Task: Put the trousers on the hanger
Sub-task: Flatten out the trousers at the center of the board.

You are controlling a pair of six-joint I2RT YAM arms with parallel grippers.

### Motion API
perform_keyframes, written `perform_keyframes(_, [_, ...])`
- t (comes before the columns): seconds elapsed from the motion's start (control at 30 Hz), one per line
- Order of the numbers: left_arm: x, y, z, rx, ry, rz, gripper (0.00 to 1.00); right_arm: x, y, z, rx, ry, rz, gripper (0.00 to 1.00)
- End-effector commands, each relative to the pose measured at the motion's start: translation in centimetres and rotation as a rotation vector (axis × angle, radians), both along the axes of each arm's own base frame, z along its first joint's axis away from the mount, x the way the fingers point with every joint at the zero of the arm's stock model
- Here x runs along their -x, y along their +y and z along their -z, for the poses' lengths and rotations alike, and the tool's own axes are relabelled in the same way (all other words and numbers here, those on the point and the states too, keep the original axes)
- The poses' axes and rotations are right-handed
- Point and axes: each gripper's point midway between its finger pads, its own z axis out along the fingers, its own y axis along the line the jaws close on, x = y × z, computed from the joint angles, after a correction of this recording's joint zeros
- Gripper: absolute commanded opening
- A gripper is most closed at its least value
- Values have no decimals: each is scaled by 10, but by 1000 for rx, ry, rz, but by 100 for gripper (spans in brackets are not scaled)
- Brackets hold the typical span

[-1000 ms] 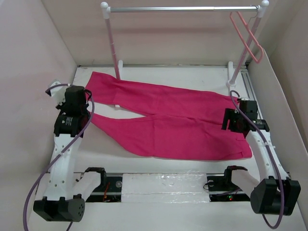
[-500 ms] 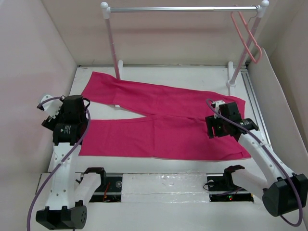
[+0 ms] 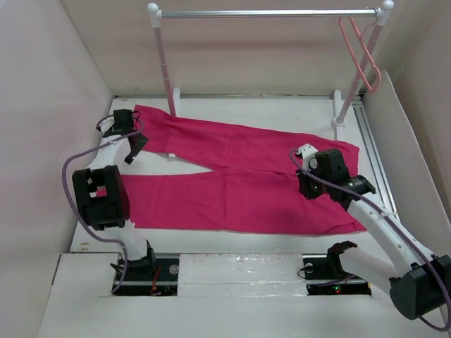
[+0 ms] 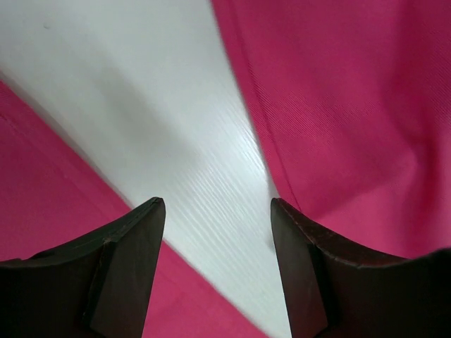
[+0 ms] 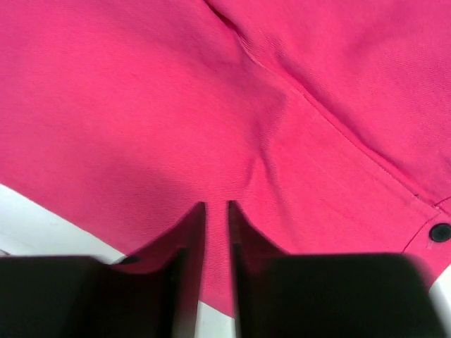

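**Left arm swings out to the far-left corner**

Since a second ago the left gripper [image 3: 132,146] has gone from the worktop's [image 3: 232,105] left edge to its far-left corner. Its jaws stand apart above the bare wedge between the two trouser legs. The right gripper [image 3: 308,186] has slid inward from the right edge, and its jaws have narrowed to a slit above the trousers [image 3: 232,176] near the waist button [image 5: 440,232]. The trousers lie flat across the middle. The hanger [image 3: 363,53] hangs on the rack bar [image 3: 268,13] above the far-right corner.
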Motion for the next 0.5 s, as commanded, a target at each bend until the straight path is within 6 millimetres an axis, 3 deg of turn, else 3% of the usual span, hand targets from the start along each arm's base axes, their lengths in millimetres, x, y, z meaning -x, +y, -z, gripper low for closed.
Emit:
perform_keyframes(0.0, [-30,35,-23,110,-142,-98,57,-7,16,-25,-44,-109,-63,27])
perform_keyframes(0.07, [-36,54,-8,138,-132,-137,57,-4,19,-27,-51,-115,-74,42])
perform_keyframes(0.17, [-52,66,9,139,-109,-144,57,1,23,-28,-59,-112,-81,50])
perform_keyframes(0.27, [-69,69,36,150,-51,-125,57,5,32,-31,-68,-111,-90,51])
perform_keyframes(0.4, [-83,73,50,154,-36,-122,57,5,38,-32,-60,-102,-83,51])
perform_keyframes(0.47, [-94,76,59,151,-21,-118,52,4,38,-32,-53,-98,-73,51])
